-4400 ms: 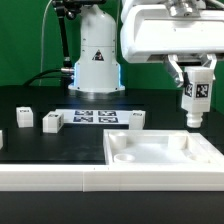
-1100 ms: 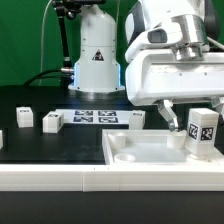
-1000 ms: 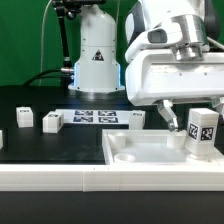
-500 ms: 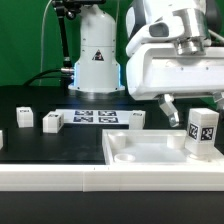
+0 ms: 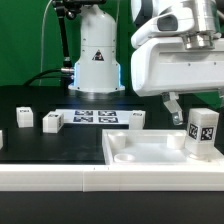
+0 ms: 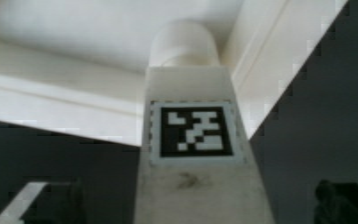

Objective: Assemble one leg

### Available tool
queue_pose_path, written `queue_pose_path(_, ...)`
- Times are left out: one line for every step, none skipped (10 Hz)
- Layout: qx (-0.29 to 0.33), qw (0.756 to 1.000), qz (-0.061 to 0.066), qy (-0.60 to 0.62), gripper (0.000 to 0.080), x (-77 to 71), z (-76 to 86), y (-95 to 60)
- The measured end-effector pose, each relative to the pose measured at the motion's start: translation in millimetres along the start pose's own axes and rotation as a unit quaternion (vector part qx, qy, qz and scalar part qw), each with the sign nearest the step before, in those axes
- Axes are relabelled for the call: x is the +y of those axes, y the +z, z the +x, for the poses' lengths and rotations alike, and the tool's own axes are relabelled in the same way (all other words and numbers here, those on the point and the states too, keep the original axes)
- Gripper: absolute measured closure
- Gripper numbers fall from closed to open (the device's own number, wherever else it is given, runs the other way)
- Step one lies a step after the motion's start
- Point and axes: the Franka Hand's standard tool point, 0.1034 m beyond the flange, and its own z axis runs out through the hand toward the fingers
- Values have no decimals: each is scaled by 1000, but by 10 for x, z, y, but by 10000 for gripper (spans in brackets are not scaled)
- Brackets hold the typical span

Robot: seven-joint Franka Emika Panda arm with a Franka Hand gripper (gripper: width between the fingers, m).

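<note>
The leg [image 5: 203,133] is a white square post with a black-and-white tag. It stands upright at the exterior view's right end of the large flat white panel [image 5: 150,152], at a corner socket. My gripper [image 5: 196,106] is open just above the leg and not touching it; one grey finger [image 5: 172,106] shows beside it. In the wrist view the leg [image 6: 194,130] fills the middle. The two fingertips [image 6: 23,205] stand clear of it on both sides.
Four loose white legs [image 5: 25,119] [image 5: 52,122] [image 5: 136,119] lie on the black table behind the panel. The marker board [image 5: 95,117] lies between them. The robot base [image 5: 97,55] stands at the back. A white rail [image 5: 50,178] runs along the front.
My gripper carried the leg down onto the panel's right end, let go of it, and has lifted away over the last second. The leg stays standing.
</note>
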Motion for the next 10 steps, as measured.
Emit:
queue_pose_path(-35, 999, 6, 1, 151, 15, -32, 12)
queue_pose_path(-66, 998, 11, 3, 151, 35, -29, 8)
queue_pose_path(-118, 993, 21, 4, 151, 44, -60, -10)
queue_pose_path(-131, 991, 24, 5, 151, 61, -17, -13)
queue_pose_path(-162, 986, 30, 7, 151, 36, -76, -16)
queue_pose_path(-147, 989, 27, 6, 151, 35, -29, -11)
queue_pose_path(-147, 989, 27, 6, 151, 35, -39, -3)
queue_pose_path(-147, 989, 27, 6, 249, 35, -39, -4)
queue_pose_path(-147, 989, 27, 6, 388, 35, -39, -4)
queue_pose_path(-147, 989, 27, 6, 515, 35, -38, -4)
